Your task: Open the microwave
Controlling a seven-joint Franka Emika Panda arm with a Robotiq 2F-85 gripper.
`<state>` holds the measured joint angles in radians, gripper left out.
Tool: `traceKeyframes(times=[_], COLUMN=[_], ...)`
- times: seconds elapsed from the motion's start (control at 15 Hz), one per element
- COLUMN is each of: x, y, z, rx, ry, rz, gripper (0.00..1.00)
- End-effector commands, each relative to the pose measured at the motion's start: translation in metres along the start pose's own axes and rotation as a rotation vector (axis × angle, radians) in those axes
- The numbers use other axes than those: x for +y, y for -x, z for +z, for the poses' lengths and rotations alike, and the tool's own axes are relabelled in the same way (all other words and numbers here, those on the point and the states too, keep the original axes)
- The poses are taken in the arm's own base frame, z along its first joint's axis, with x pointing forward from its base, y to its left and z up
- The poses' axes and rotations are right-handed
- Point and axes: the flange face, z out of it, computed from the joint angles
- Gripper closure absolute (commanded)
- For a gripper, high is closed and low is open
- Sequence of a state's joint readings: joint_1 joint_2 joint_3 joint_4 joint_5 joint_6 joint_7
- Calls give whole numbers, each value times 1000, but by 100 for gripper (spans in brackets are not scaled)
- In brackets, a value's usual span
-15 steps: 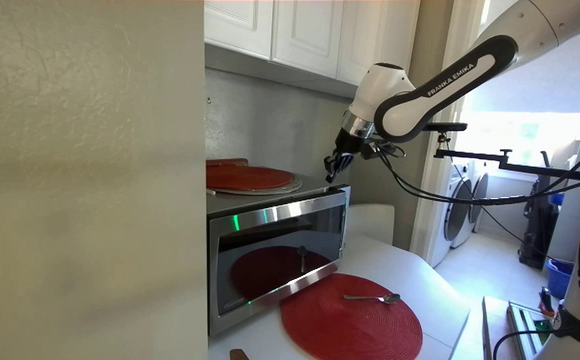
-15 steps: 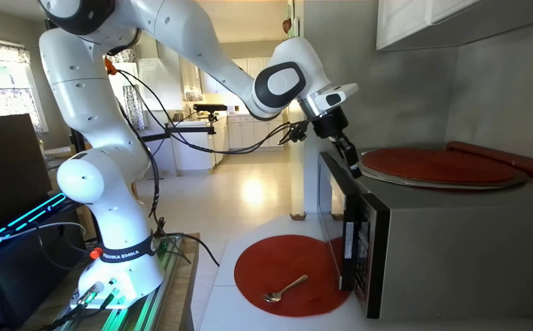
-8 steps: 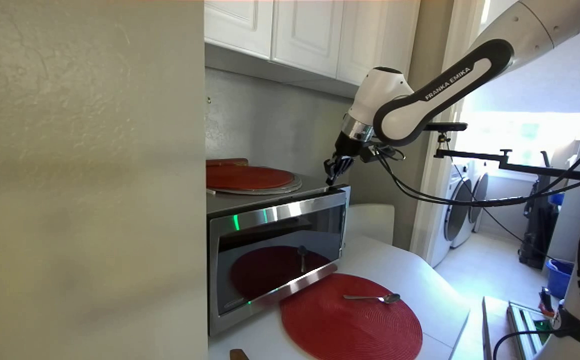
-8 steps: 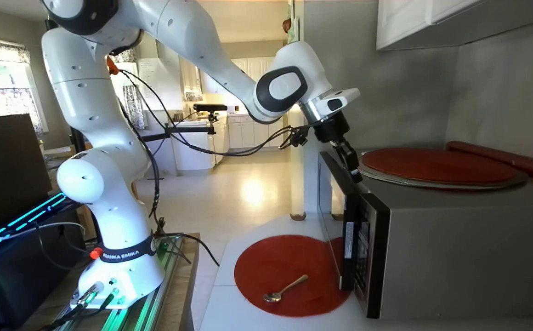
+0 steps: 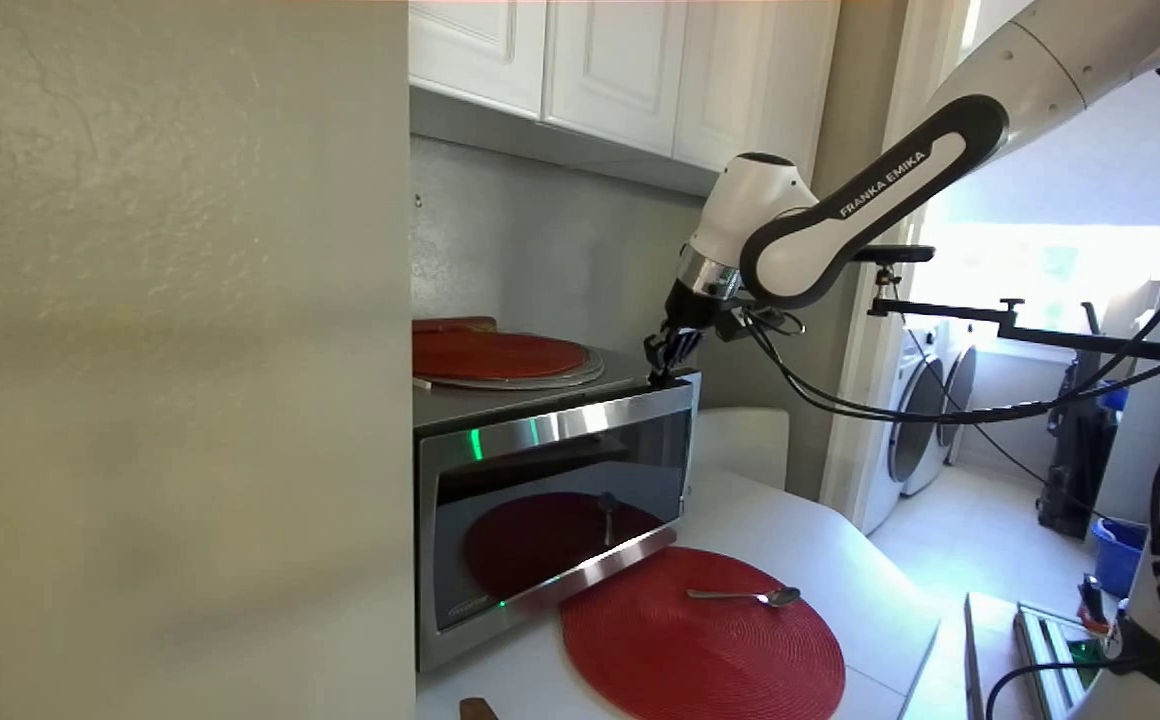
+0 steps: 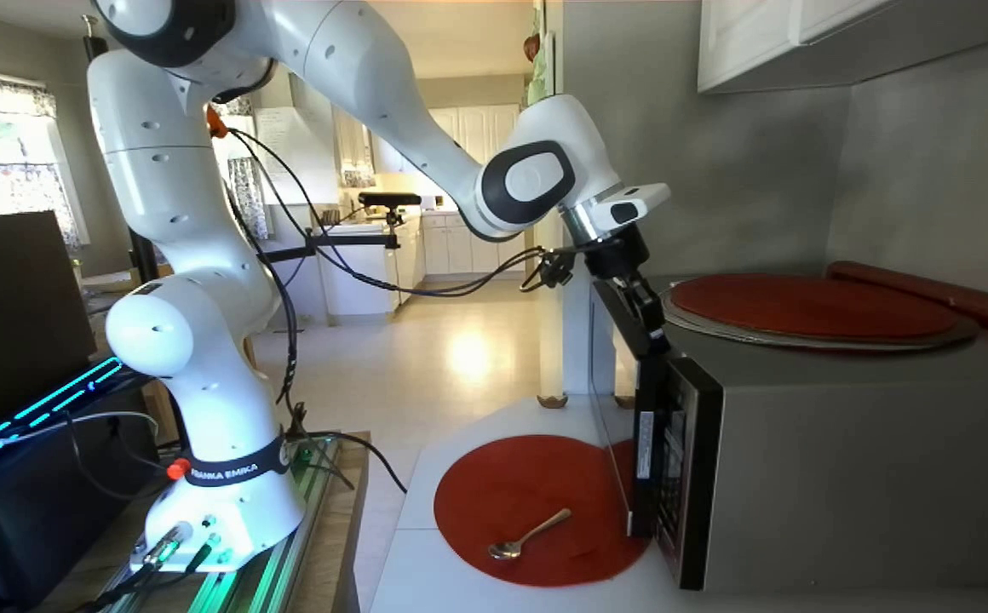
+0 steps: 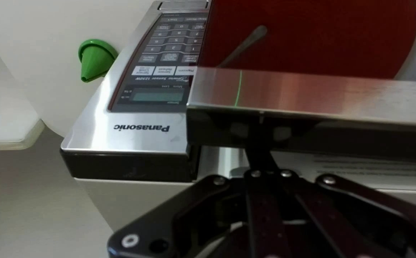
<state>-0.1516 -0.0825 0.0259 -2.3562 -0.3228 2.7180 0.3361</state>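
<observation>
Gripper (image 7: 260,158) closed on nothing, I've dipped between microwave (image 6: 869,477) and ajar door (image 5: 558,535), probably ready to pry it wider.

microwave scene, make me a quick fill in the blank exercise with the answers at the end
On the microwave, the fingers are at the ____ edge of the door, not the bottom.
In the wrist view, the brand name reads ____.
The cone in that view is coloured ____.
The spoon lies on a mat coloured ____.
Missing words: top; Panasonic; green; red.
</observation>
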Motion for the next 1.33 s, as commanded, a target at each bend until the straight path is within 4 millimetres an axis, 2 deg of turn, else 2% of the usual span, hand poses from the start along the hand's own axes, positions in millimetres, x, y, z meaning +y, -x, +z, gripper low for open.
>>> traceKeyframes(times=[0.0,0.27,0.73,0.93,1.27], x=[-7,-30,-83,-73,-31], y=[13,30,54,49,38], z=[-3,-20,-88,-98,-80], rx=[-13,-32,-14,7,-49], ry=[2,-18,-57,-26,-39], rz=[13,4,3,-10,55], gripper=[100,100,100,100,100])
